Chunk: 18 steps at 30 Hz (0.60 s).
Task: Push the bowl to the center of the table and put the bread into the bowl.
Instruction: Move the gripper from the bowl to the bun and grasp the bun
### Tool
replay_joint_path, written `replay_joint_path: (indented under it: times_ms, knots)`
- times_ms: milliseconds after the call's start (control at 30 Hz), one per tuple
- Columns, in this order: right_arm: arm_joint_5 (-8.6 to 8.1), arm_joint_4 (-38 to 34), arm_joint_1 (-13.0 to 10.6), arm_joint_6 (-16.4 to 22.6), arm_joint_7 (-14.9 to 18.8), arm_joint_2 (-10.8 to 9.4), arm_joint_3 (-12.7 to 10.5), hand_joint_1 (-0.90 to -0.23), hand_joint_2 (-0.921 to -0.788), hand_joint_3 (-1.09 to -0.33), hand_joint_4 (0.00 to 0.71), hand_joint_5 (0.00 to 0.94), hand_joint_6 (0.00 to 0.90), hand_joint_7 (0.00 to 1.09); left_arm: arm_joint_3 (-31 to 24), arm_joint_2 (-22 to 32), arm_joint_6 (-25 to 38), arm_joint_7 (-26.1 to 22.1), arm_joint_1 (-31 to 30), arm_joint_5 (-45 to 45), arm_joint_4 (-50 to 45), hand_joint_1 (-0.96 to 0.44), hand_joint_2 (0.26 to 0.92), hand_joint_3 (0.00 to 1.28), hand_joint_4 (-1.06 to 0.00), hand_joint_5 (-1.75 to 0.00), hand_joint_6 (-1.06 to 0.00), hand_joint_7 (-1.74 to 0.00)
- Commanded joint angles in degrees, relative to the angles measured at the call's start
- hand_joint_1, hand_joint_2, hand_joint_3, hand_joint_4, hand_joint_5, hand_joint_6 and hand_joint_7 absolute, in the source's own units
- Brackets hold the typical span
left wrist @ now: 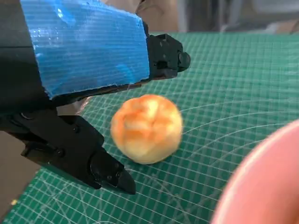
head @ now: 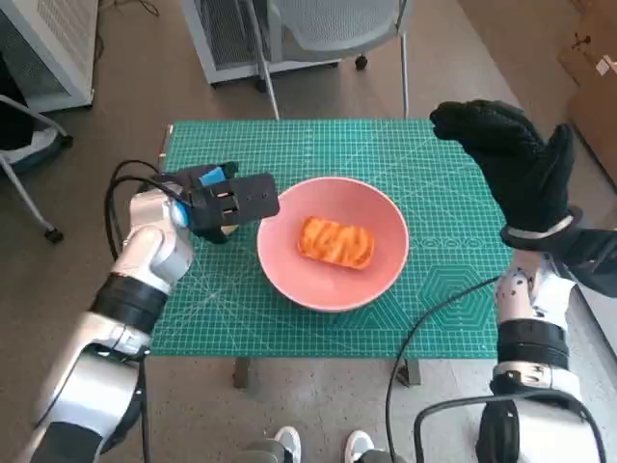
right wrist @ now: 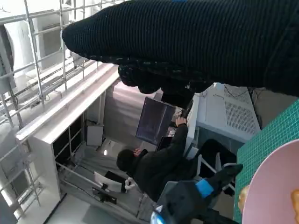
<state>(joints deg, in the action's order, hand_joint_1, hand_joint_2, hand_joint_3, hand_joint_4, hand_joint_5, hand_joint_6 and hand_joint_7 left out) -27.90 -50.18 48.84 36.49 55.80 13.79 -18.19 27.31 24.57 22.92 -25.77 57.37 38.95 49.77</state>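
Bread (head: 335, 242) inside pink bowl (head: 289, 273); left hand (head: 224, 202) and right hand (head: 511, 159) both spread, empty

Left wrist view: bread roll (left wrist: 146, 128) blurred, lying between the left hand's (left wrist: 84, 60) fingers; whether they touch it cannot be told; pink bowl (left wrist: 266, 186) out of focus, cut by the frame's corner, only a stretch of rim shows; head view: roll hidden under the left hand; right hand (head: 511, 159) covers part of the green mat (head: 453, 145); right wrist view: bowl mostly cut off; bread (right wrist: 295, 198) only an orange sliver at the edge; person (right wrist: 154, 170) small, partly hidden by the blurred left hand.
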Motion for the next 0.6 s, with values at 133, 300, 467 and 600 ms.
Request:
replay_joint_path:
  times_ms: [133, 300, 467, 600]
  knots:
    - [0.26, -0.4, -0.5, 0.6, 0.0, 0.2, -0.4, -0.669, -0.921, -0.783, 0.282, 0.002, 0.345, 0.00, 1.2, -2.5, -2.2, 3.3, 4.4, 0.3, 10.7, -0.16, 0.678, 0.00, 0.00, 0.00, -0.14, -0.02]
    - [0.13, 0.0, -0.7, 0.7, 0.0, 0.2, -0.5, -0.674, -0.921, -0.783, 0.284, 0.003, 0.347, 0.00, 1.0, -3.4, -3.7, 5.7, 5.5, -0.2, 15.4, -0.14, 0.683, 0.00, 0.00, 0.00, -0.16, -0.02]
    - [-0.09, 0.0, -0.6, 0.7, 0.4, 0.1, -0.5, -0.680, -0.921, -0.782, 0.285, 0.003, 0.350, 0.00, 0.1, -4.2, -4.1, 9.5, 6.0, -1.3, 18.2, -0.07, 0.713, 0.02, -0.02, -0.01, -0.19, -0.03]
    - [-0.15, 0.2, -0.6, 0.7, 0.5, 0.0, -0.5, -0.682, -0.921, -0.781, 0.285, 0.002, 0.350, 0.00, -0.3, -4.7, -4.6, 13.1, 5.9, -1.8, 19.9, 0.03, 0.737, 0.03, -0.08, -0.03, -0.23, -0.04]
